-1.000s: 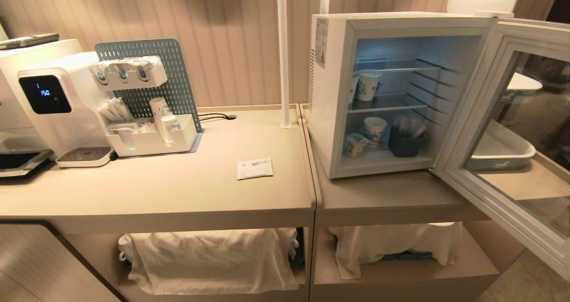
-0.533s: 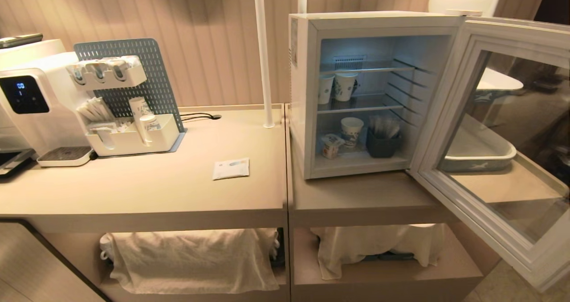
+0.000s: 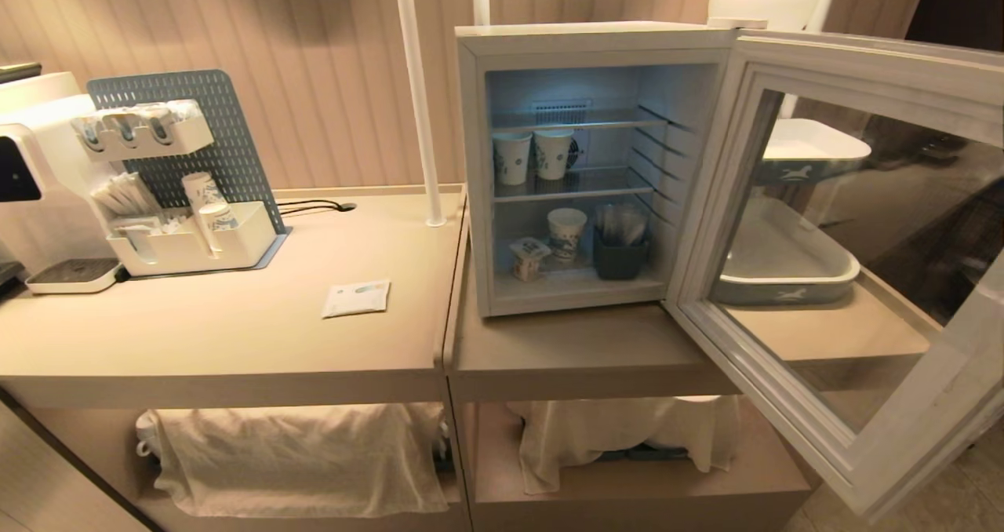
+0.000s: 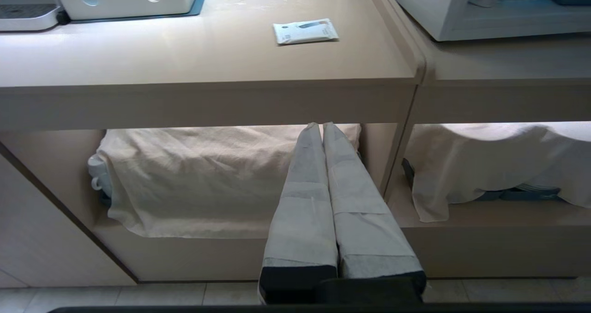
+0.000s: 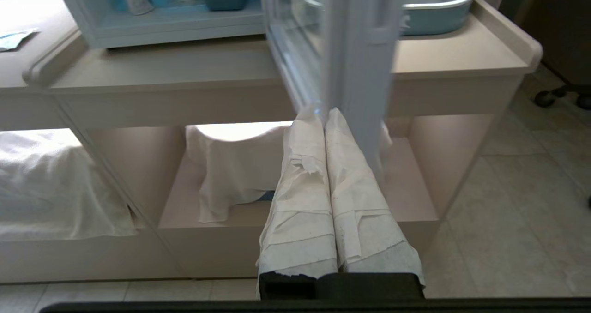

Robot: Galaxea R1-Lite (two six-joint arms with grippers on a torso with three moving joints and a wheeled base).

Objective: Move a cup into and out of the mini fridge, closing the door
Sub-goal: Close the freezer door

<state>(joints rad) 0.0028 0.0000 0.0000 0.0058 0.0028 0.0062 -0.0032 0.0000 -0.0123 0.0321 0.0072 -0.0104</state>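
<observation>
The cup (image 3: pixel 529 256) stood on the floor of the mini fridge (image 3: pixel 471 163), at the left of the lowest compartment, just beside a patterned paper cup (image 3: pixel 566 234) and near a dark holder (image 3: pixel 620 256). On the glass shelf above stood 2 more paper cups (image 3: pixel 511 158). The door (image 3: pixel 831 438) was swung wide open to the right, its white inner frame facing the camera, and a grey-blue tray (image 3: pixel 784 290) showed through its glass. The fridge sat on the right bench (image 3: pixel 580 351). On the left bench (image 3: pixel 235 336) lay a small flat packet (image 3: pixel 356 298), with a white organiser (image 3: pixel 196 245) against a pegboard farther left. White cloths (image 3: pixel 298 453) covered the shelves beneath both benches. The left tool (image 4: pixel 322 128) hung low in front of the left bench's lower shelf, fingers pressed together and holding nothing. The right tool (image 5: pixel 323 114) hung below the door's free edge, likewise closed and empty.
</observation>
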